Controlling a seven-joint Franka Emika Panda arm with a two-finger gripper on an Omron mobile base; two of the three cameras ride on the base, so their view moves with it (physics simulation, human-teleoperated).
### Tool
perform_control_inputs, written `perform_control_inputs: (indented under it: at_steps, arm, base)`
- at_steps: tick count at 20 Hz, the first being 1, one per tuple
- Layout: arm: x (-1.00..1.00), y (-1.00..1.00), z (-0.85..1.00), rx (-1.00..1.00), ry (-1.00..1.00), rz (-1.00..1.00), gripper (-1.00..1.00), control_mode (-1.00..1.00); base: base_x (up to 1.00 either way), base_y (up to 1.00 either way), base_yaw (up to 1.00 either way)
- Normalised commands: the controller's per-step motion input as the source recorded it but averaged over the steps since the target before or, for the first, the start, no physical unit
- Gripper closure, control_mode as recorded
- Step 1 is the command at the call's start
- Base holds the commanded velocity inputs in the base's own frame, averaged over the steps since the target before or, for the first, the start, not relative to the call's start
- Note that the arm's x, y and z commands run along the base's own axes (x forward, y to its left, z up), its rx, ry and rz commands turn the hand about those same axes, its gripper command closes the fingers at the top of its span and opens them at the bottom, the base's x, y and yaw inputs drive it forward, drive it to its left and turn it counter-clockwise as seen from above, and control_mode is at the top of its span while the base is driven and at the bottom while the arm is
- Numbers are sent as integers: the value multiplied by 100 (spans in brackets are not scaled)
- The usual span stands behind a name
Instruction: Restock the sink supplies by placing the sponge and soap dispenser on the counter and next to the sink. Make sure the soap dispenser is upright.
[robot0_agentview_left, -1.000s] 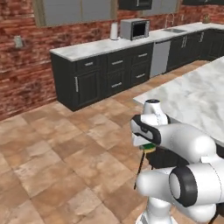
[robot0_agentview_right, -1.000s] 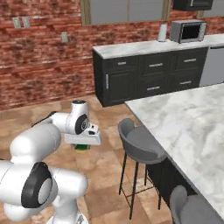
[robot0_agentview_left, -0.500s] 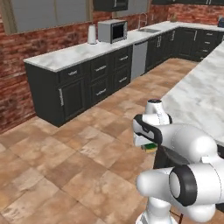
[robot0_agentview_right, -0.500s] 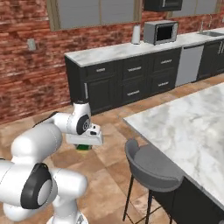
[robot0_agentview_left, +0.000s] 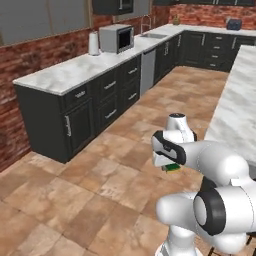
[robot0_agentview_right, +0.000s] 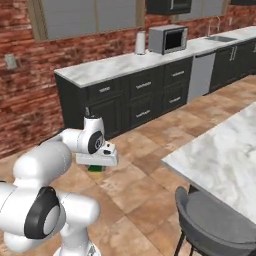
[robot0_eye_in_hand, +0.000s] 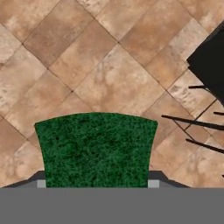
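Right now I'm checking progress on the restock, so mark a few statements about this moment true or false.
1. The gripper holds the sponge. True.
2. The sponge lies on the counter beside the sink. False: it hangs in the gripper above the tiled floor.
3. A microwave stands on the counter. True.
4. The sink is right under the gripper. False: it lies far along the counter.

Green-faced sponge (robot0_eye_in_hand: 96, 148) over tiled floor (robot0_eye_in_hand: 87, 57)
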Motion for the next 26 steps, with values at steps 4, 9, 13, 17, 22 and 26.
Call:
perform_control_inputs:
  at_steps: [4, 9, 13, 17, 22, 26]
  arm:
    - [0, 0, 0, 0, 0, 0, 100, 100]
    - [0, 0, 0, 0, 0, 0, 100, 100]
    - [0, 0, 0, 0, 0, 0, 100, 100]
    - [0, 0, 0, 0, 0, 0, 100, 100]
    - [0, 0, 0, 0, 0, 0, 100, 100]
    - [0, 0, 0, 0, 0, 0, 100, 100]
  base:
    - [100, 96, -34]
    - [100, 78, -34]
    - [100, 27, -29]
    - [100, 0, -20]
    - [100, -5, -17]
    - [100, -7, -14]
